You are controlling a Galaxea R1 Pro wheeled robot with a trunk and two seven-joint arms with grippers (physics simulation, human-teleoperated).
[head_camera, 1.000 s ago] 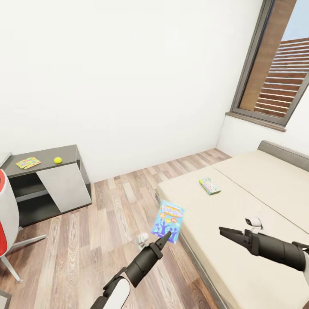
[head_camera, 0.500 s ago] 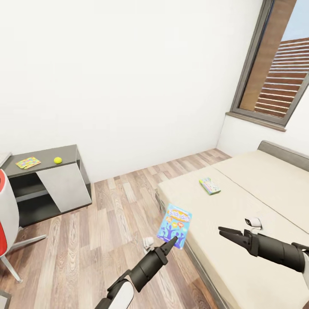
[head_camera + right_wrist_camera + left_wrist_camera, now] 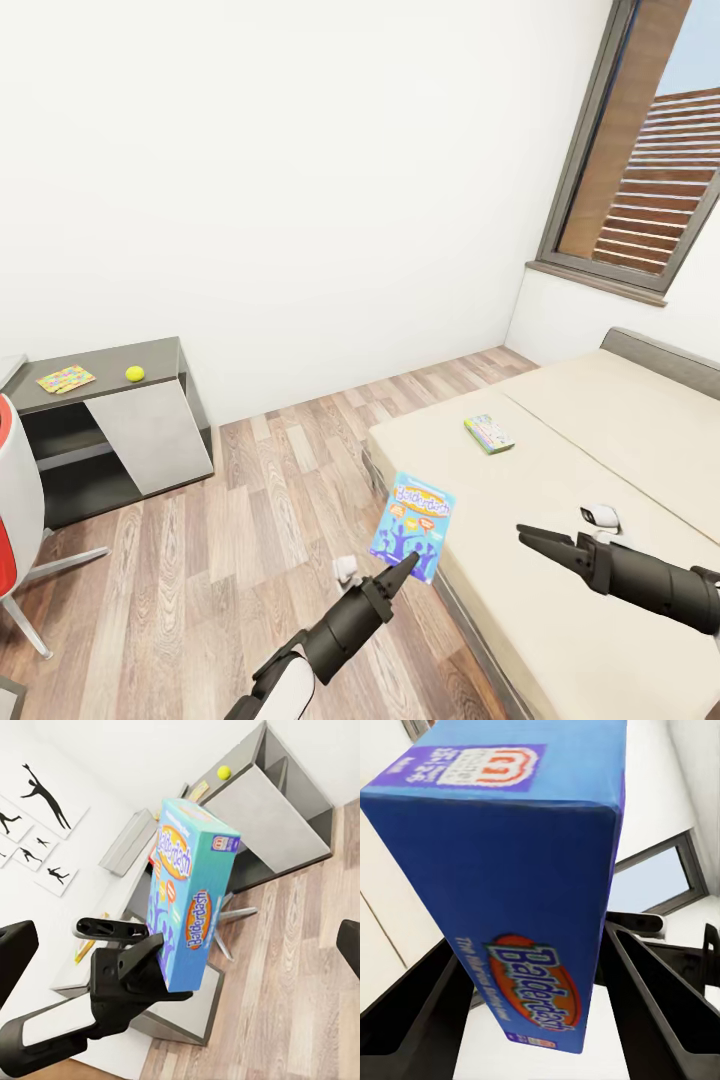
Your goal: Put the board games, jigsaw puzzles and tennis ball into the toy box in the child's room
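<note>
My left gripper [image 3: 405, 568] is shut on a blue board game box [image 3: 413, 524], held upright above the floor beside the bed's near corner. The same box [image 3: 525, 870] stands between the dark fingers [image 3: 660, 1005] in the left wrist view. My right gripper [image 3: 524, 538] hangs open over the bed, to the right of the box. In the right wrist view the box [image 3: 187, 907] sits in the left gripper [image 3: 127, 960]. A second board game [image 3: 488, 433] lies flat on the bed [image 3: 600, 440]. A tennis ball [image 3: 134, 373] and a jigsaw puzzle [image 3: 65, 378] rest on the grey table [image 3: 150, 355].
A red and white chair [image 3: 15, 490] stands at the left edge near the table. Wooden floor [image 3: 260, 480] runs between table and bed. A window [image 3: 650, 150] is on the right wall above the bed.
My left arm has carried the blue box to the right, closer to the bed's edge. The right gripper has drifted slightly right and down.
</note>
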